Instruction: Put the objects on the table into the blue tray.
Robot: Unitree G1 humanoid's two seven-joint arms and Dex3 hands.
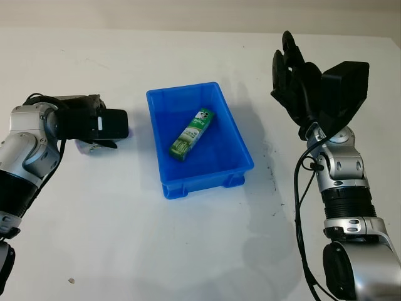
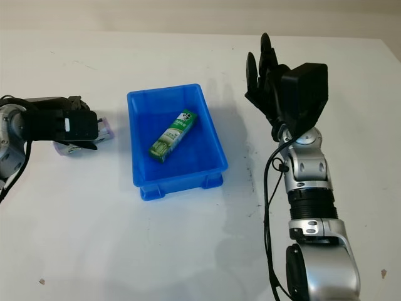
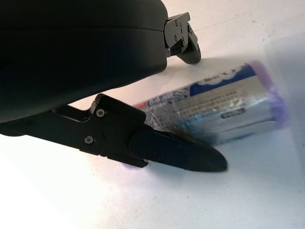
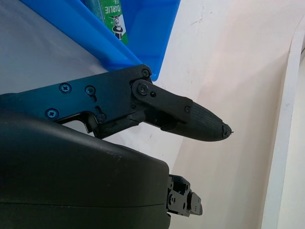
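Observation:
A blue tray [image 1: 188, 91] stands mid-table with a green toothpaste box [image 1: 193, 133] lying slantwise inside it. Left of the tray, a silver packet with purple ends [image 3: 233, 102] lies on the table. My left hand [image 1: 103, 128] hovers low over it, open. One finger [image 3: 181, 155] lies along the packet's near side and another [image 3: 188, 47] sits past its far side, a little apart from it. In the right eye view the packet's purple end [image 2: 108, 133] peeks out beside the hand. My right hand [image 1: 291, 69] is raised to the right of the tray, open and holding nothing.
The white table [image 1: 188, 251] spreads all round the tray. In the right wrist view a corner of the tray [image 4: 143, 38] lies beyond my right hand.

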